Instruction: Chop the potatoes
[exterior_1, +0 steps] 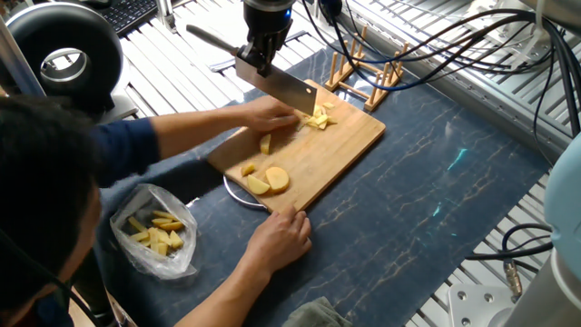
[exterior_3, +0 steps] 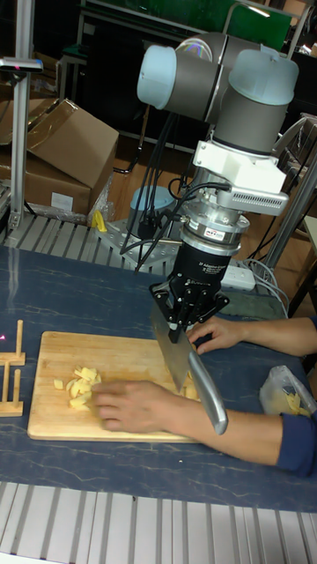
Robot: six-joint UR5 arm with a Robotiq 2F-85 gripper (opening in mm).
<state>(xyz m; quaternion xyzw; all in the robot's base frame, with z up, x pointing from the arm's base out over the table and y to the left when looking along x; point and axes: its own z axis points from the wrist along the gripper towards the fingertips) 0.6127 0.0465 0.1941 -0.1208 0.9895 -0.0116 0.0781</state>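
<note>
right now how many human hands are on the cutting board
2: one hand reaching beside the chopped potatoes under the knife, the other hand holding the cutting board at its near edge.

end effector [exterior_1: 260, 56]: clamped on cleaver [exterior_1: 272, 82] above cutting board [exterior_1: 349, 136] | potatoes [exterior_1: 270, 179]: slices at board's near end, chopped bits at far end | person's hand [exterior_1: 263, 115]: on board beneath blade
</note>
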